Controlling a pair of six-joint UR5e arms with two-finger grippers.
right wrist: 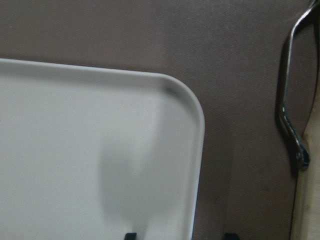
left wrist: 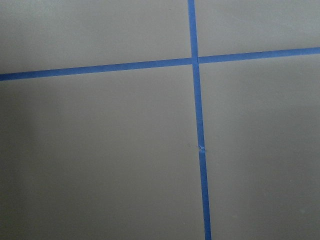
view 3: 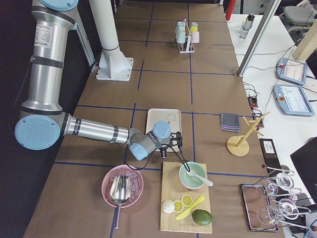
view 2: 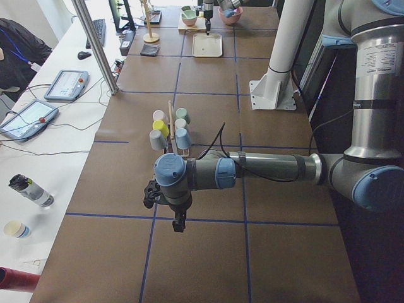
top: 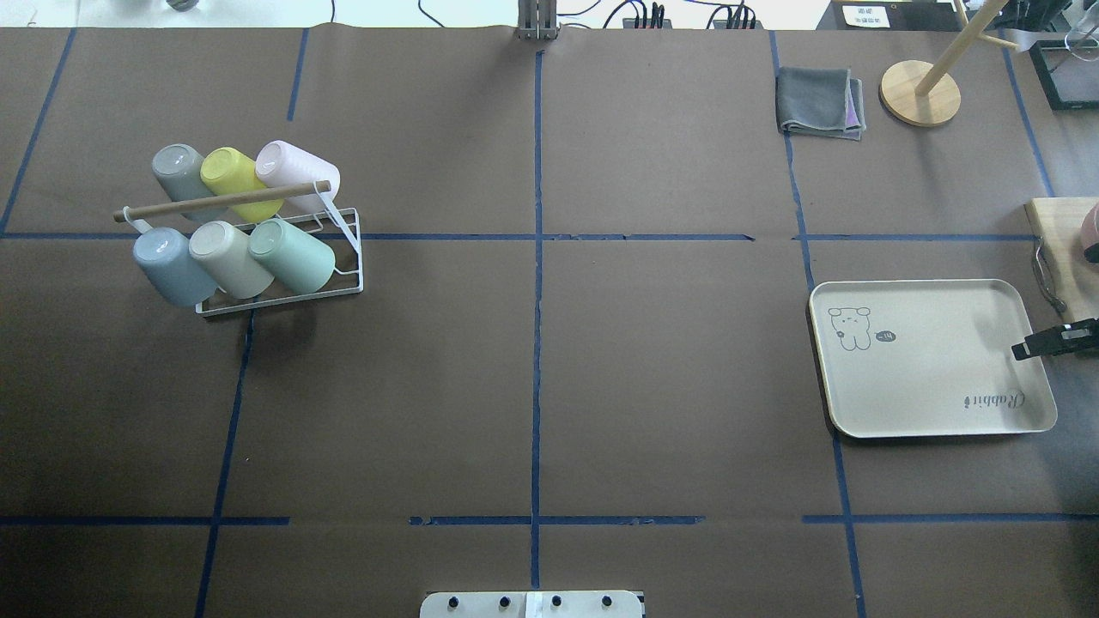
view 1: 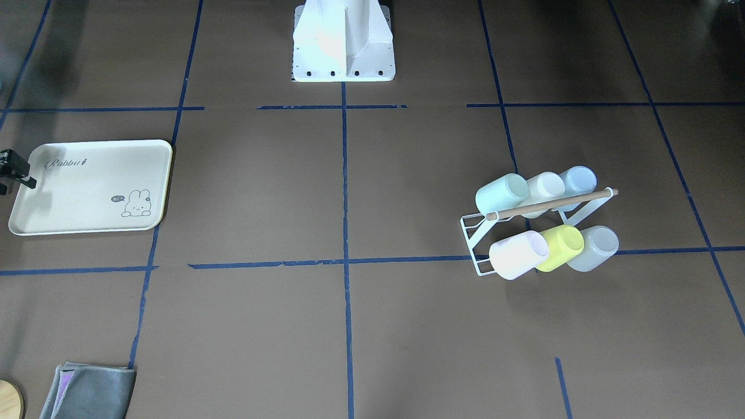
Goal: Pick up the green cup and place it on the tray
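The green cup [top: 292, 255] lies tilted on a white wire rack [top: 348, 225] at the table's left and is the rightmost cup of the near row; it also shows in the front view [view 1: 499, 194]. The cream tray [top: 932, 378] with "Rabbit" script lies flat at the right, with nothing on it [view 1: 87, 174]. My right gripper [top: 1035, 345] hovers open and empty over the tray's right rim; its fingertips [right wrist: 131, 235] straddle the rim [right wrist: 197, 150]. My left gripper [view 2: 178, 222] shows only in the left side view, over bare table near the rack's side; it is empty, but I cannot tell whether it is open or closed.
The rack also holds blue, cream, grey, yellow-green [top: 232, 176] and pink cups under a wooden bar. A folded grey cloth [top: 816, 101] and a wooden stand [top: 920, 93] are at the far right. A cutting board [top: 1060, 240] with a metal handle lies beyond the tray.
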